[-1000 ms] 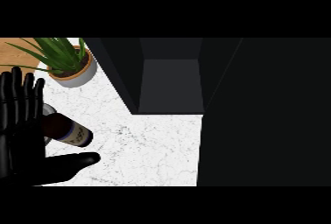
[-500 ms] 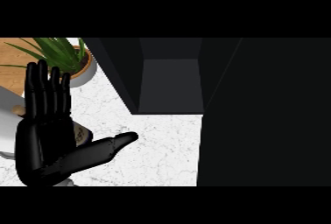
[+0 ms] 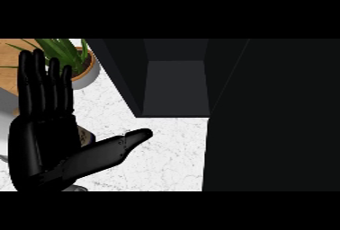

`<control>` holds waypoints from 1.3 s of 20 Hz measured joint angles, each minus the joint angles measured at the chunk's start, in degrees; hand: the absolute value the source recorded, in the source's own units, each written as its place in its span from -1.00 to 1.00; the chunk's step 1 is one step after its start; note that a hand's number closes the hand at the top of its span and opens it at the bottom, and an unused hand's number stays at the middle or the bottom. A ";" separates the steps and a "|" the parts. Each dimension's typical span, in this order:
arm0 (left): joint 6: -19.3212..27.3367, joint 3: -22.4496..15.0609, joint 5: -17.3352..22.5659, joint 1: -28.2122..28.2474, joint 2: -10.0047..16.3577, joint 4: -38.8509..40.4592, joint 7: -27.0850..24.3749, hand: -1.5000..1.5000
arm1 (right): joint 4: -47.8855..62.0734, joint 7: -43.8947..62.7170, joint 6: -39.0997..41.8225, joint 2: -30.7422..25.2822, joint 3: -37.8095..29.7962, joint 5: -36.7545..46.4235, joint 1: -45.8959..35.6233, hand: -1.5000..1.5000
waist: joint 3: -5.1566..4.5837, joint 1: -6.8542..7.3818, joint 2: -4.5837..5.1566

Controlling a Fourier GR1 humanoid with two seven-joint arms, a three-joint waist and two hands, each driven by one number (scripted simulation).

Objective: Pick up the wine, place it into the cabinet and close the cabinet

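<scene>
Wine [image 3: 83, 135] mostly hidden behind left hand [image 3: 43, 139]; fingers straight, grasping nothing.

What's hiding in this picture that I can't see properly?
Head view:
wine: nearly all behind the left hand; only a sliver shows.
plant: cut by the top edge, partly behind that hand.
cabinet: inside dim but visible.
right hand: out of view.

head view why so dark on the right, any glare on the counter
Head view: the cabinet fills that side, near-black, only its open inside dim grey; the counter is evenly lit, no glare; the black left hand shows little shading.
</scene>
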 measured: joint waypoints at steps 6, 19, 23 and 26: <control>2.09 -1.82 -6.67 -0.62 -0.01 -4.85 8.23 -1.00 | -1.00 4.28 -1.43 0.56 0.02 0.70 -3.22 -1.00 | 0.01 0.15 -0.04; -0.53 2.20 -11.53 3.95 1.86 -12.52 14.66 -1.00 | -2.71 7.58 -2.64 1.25 -0.05 2.68 -4.64 -1.00 | 0.00 0.12 -0.04; -1.58 5.73 -9.44 5.93 2.99 -12.92 13.69 -1.00 | -2.92 8.66 -2.65 1.18 -0.37 3.05 -5.71 -1.00 | -0.01 0.13 -0.01; -2.34 9.52 -5.60 7.19 3.98 -13.10 12.32 -1.00 | -2.95 9.09 -2.60 1.33 -1.04 3.17 -6.66 -1.00 | -0.03 0.14 0.02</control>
